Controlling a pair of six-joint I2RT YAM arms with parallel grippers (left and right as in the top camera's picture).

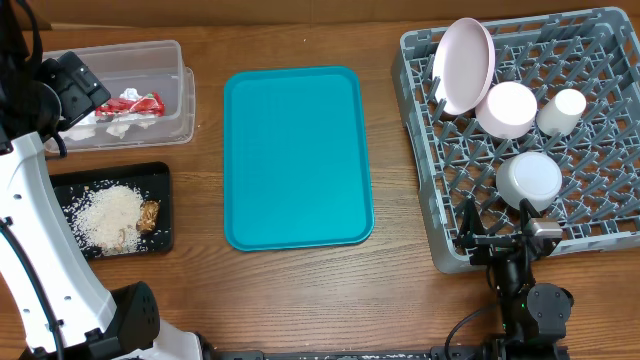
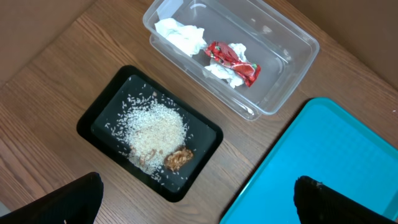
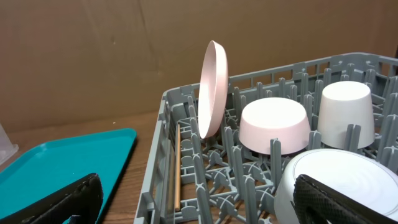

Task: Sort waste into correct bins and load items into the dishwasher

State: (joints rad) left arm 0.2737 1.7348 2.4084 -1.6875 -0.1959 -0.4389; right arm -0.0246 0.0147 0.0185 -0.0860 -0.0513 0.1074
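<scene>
Brown wooden tabletop [image 1: 300, 300] ran beneath everything, with a flat teal rectangular plastic tray [image 1: 298, 158] lying bare at its middle. On the left arm's side, the clear plastic rectangular tub [image 2: 292, 68] held the crinkled red-and-white wrapper [image 2: 233, 60] and the crumpled white napkin [image 2: 180, 34]. Just beside it, the shallow black rectangular tray [image 2: 102, 127] carried the heap of white rice-like crumbs [image 2: 158, 127], with the small brown snack piece [image 2: 179, 158] touching the heap's edge.

On the other side, the large square grey plastic dish rack [image 1: 445, 215] bore all four dishes. The large pale round plate [image 1: 464, 66] stood on edge between pegs. The smaller pale round dish [image 1: 506, 109], the small white cup [image 1: 561, 111] and the whitish-grey bowl [image 1: 529, 179] sat mouth-down.

The left gripper [image 2: 198, 180] hung above the two bins, its fingers spread wide with nothing between them. The right gripper [image 3: 198, 182] hovered at the rack's near edge, fingers likewise parted and empty.

Judged from this, both halves of the job looked finished: no waste or crockery lay loose on the tabletop or the teal tray.
</scene>
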